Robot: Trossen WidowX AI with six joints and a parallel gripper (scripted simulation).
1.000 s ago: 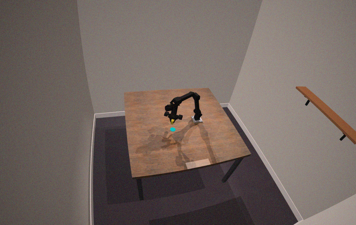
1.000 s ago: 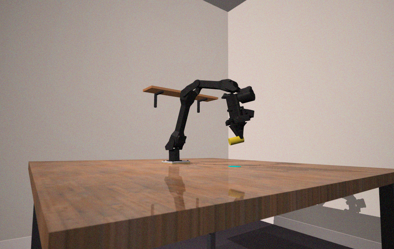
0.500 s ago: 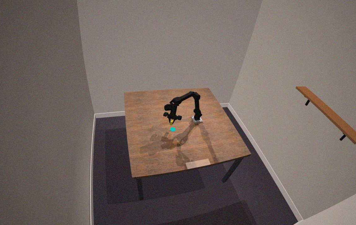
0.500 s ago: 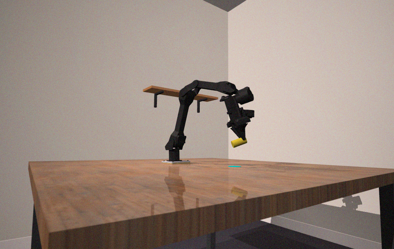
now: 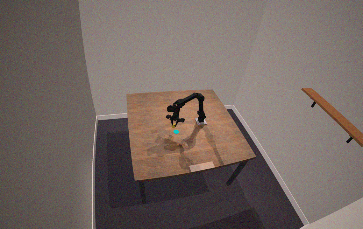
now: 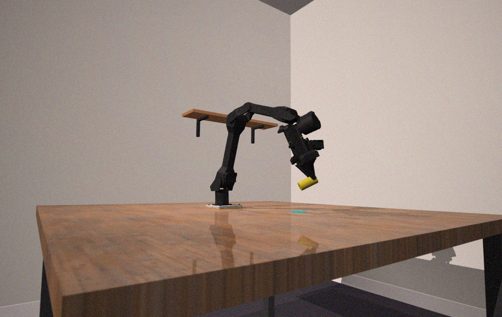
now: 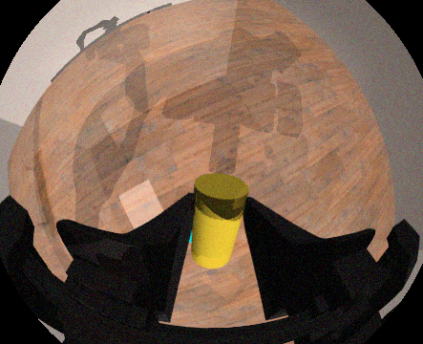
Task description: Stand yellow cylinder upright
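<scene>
Gripper (image 6: 311,176) is clamped on the cylinder (image 6: 307,183), held in the air well above the table (image 6: 166,244), out from the arm's base toward the left edge in the top view. Its long axis lies nearly level, one end raised a little (not yet upright). The circle (image 6: 298,211) lies below it and slightly nearer the base, so tilting the axis vertical over that spot looks like the next need.

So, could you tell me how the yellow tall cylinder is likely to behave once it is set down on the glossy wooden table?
The yellow tall cylinder looks rigid: it keeps its shape clamped in the black gripper. It hangs tilted, nearer lying than upright, above the glossy wooden table, so released now it would probably land on its side and roll. Stood in the cyan circle, its narrow base may tip easily.
</scene>
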